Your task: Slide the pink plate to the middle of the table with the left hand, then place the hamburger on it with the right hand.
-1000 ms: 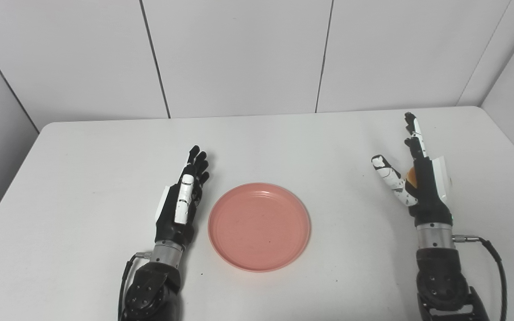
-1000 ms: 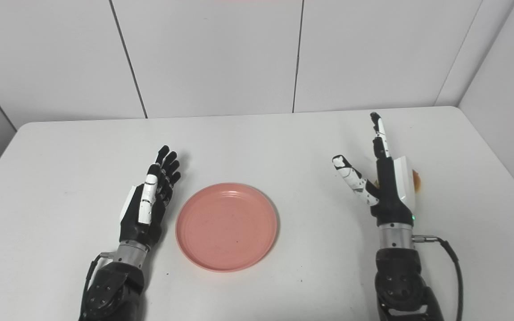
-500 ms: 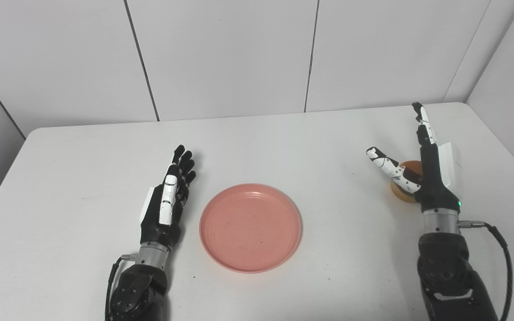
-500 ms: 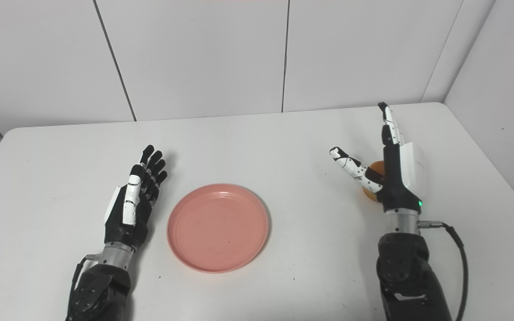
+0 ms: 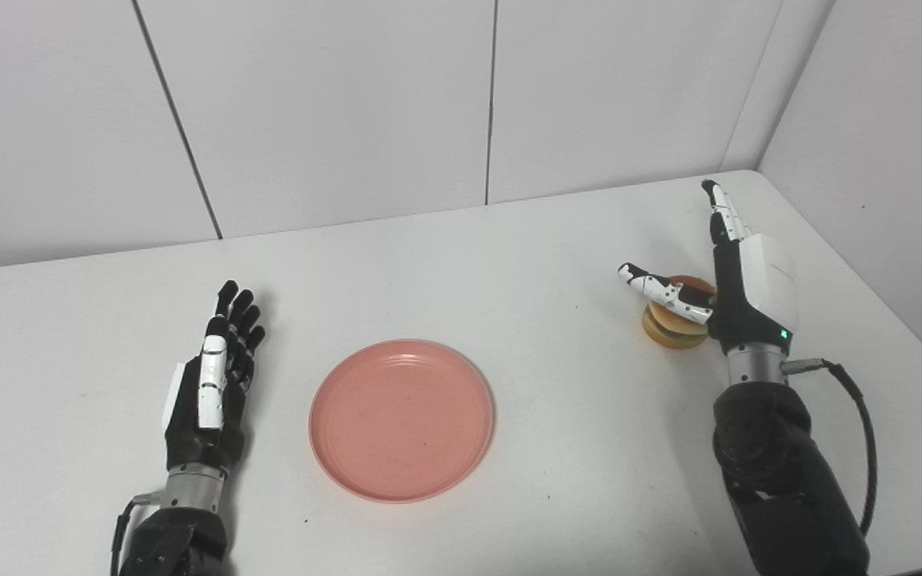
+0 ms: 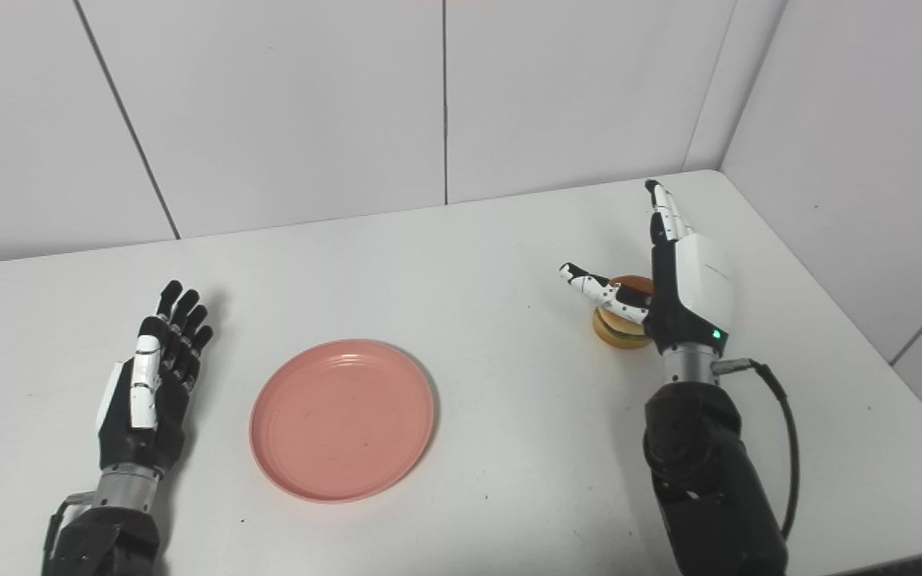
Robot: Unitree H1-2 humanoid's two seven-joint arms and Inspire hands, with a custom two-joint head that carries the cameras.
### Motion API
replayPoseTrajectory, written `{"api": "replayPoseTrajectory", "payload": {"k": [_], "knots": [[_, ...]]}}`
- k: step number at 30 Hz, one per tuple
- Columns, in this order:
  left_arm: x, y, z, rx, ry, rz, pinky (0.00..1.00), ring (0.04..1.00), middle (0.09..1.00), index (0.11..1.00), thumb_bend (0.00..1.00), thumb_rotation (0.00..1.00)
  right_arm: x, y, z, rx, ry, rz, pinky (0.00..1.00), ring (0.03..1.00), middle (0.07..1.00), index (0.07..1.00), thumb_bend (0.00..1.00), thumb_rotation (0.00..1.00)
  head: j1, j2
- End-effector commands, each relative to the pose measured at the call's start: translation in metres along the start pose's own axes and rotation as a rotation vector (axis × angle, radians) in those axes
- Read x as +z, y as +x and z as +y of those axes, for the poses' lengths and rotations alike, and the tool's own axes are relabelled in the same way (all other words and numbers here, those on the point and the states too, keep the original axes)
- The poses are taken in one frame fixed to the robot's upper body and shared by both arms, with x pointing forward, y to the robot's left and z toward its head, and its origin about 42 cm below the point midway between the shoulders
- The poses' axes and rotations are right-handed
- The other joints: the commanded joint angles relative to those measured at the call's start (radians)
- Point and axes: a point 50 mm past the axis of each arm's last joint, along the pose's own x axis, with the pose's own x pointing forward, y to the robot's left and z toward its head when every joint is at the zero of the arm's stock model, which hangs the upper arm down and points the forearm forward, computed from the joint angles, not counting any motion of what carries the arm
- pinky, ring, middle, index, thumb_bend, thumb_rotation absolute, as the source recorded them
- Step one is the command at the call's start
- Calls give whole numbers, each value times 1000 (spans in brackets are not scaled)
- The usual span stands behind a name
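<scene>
I have the pink plate lying flat near the middle of the table, a little toward the near edge, so I judge the slide finished. My left hand rests well apart from the plate on its left, fingers straight and together, holding nothing. The hamburger sits upright toward the far right corner, well to the right of the plate. My right hand is by far the nearer one: it stands edge-up just right of the burger, fingers pointing at the far edge, thumb spread across the bun's left side, not clamped. The burger lies in the open gap, so closing in leftward should catch it.
</scene>
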Motion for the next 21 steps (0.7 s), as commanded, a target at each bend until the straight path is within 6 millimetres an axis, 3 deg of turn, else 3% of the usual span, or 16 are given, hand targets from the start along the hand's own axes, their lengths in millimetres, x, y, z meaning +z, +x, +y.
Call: {"api": "replayPoseTrajectory", "payload": {"k": [1,7,21], "knots": [[-42,-42,23,55,-4,161,1000,1000,1000,1000,431,1000,7,15,-15,-45,-21,-8,800,897,917,927,767,538,-3,-1],[-40,-42,25,59,-39,173,1000,1000,1000,1000,432,1000,-6,19,-10,0,-81,65,758,874,902,920,812,515,-7,-15],[-33,-47,26,43,-32,186,1000,1000,1000,1000,435,1000,-4,12,3,172,-66,102,776,890,913,925,870,537,-13,-23]]}}
